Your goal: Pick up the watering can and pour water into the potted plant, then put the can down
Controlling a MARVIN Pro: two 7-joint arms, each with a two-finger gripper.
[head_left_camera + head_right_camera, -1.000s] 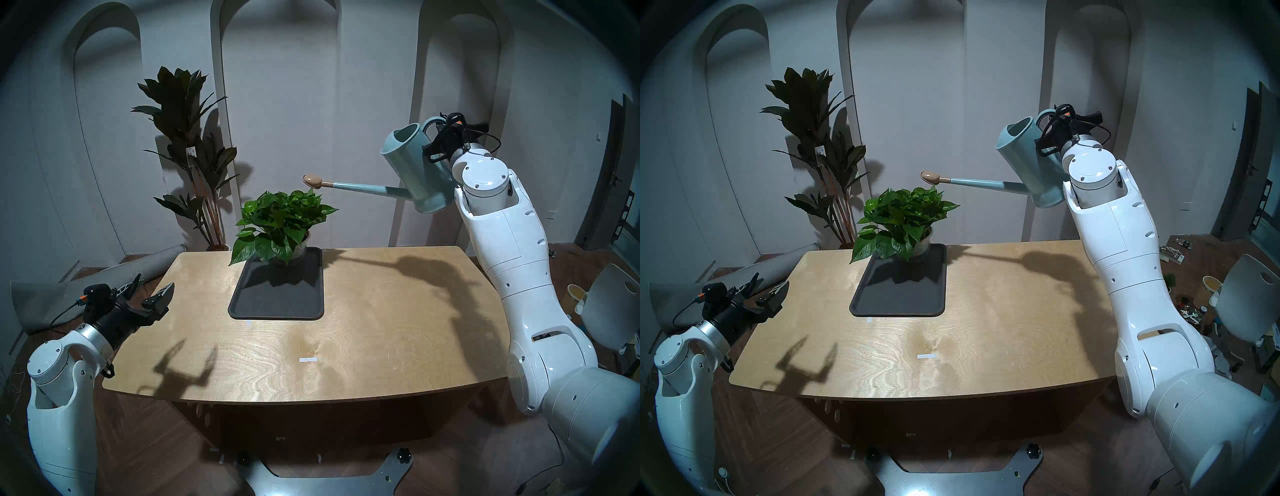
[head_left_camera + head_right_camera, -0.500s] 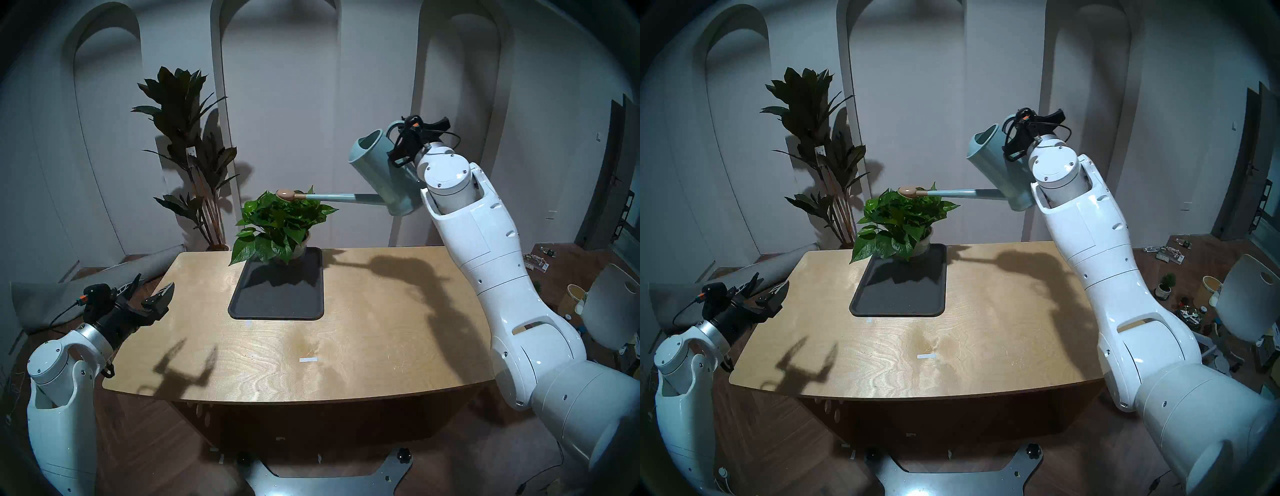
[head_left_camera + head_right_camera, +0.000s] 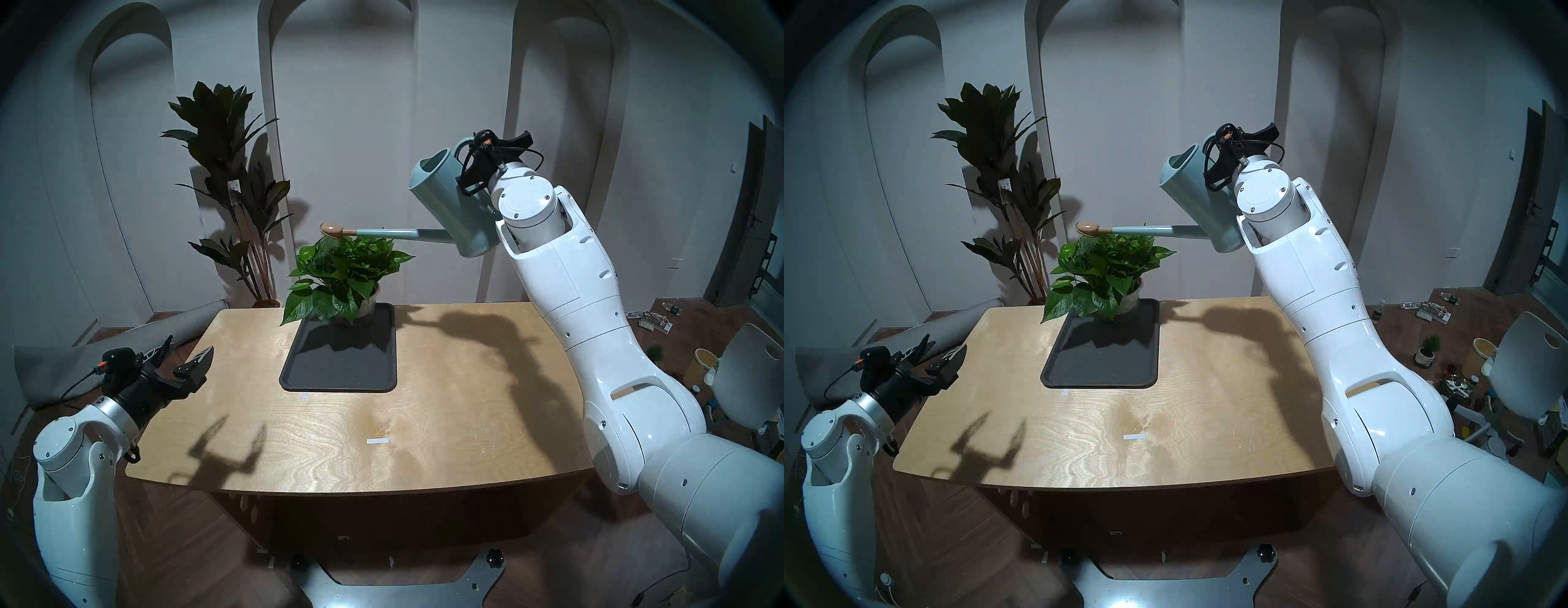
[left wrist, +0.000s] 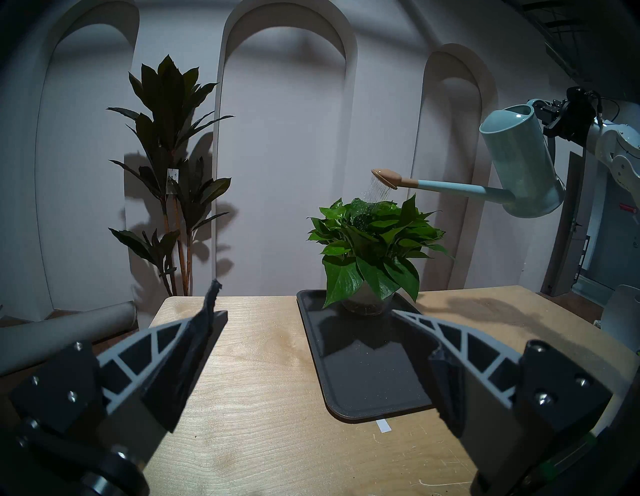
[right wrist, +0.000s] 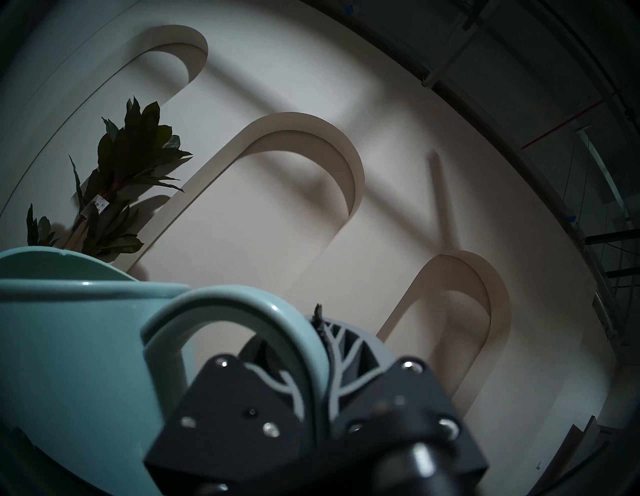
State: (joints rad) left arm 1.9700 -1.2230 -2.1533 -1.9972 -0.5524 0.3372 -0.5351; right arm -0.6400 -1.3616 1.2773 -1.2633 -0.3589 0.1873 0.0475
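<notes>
My right gripper [image 3: 481, 163] is shut on the loop handle of the pale teal watering can [image 3: 452, 201], held high and tilted left; the grip shows close up in the right wrist view [image 5: 311, 350]. The can's long spout ends in a tan rose [image 3: 332, 229] just above the potted plant [image 3: 345, 276], and fine streams of water fall from the rose onto the leaves, clear in the left wrist view [image 4: 375, 188]. The bright green plant stands in a pale pot at the far end of a dark tray [image 3: 339, 373]. My left gripper [image 3: 186, 354] is open and empty at the table's left edge.
A tall dark-leaved plant [image 3: 229, 178] stands on the floor behind the table's left corner. A grey roll [image 3: 127, 344] lies on the floor at the left. A white chair [image 3: 751, 373], a tiny plant [image 3: 1428, 347] and clutter sit on the floor at the right.
My right arm has swung left with the can, carrying the rose from over the plant's right side to over its left side. Water now falls from the rose. The left arm has not moved.
</notes>
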